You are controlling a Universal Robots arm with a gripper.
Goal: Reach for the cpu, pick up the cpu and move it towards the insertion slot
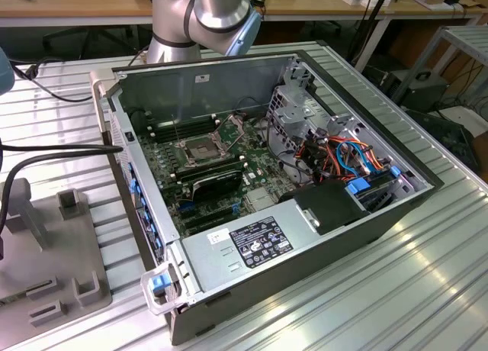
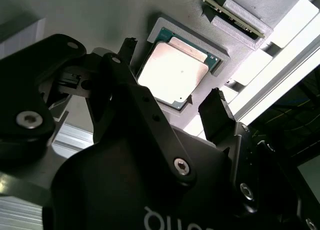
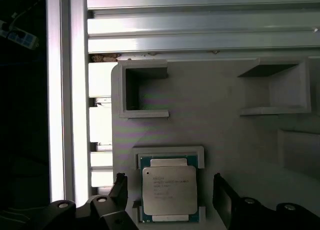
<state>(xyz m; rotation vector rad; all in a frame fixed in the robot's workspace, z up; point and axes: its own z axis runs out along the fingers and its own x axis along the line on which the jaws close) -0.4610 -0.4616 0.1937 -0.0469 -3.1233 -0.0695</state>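
Cpu (image 3: 169, 192): lies flat in a framed recess of the grey holder (image 3: 210, 120), seen in both wrist views.
Gripper (image 3: 170, 186): points down over the cpu, spread wide. One finger (image 3: 120, 185) stands on each side, neither touching. Its body is cut off at the frame edge.
Slot (image 1: 200, 147): in the exterior view, inside the open case (image 1: 343, 236).
Arm (image 1: 217, 8): a joint behind the case, cut off above.

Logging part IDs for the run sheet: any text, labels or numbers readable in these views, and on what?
Pale silvery-tan square cpu: several lines of print, none legible.
Black label on the grey metal power supply: fine print, illegible.
White sticker on the case's back wall: illegible.
White lettering on the black gripper: cut off, unreadable.
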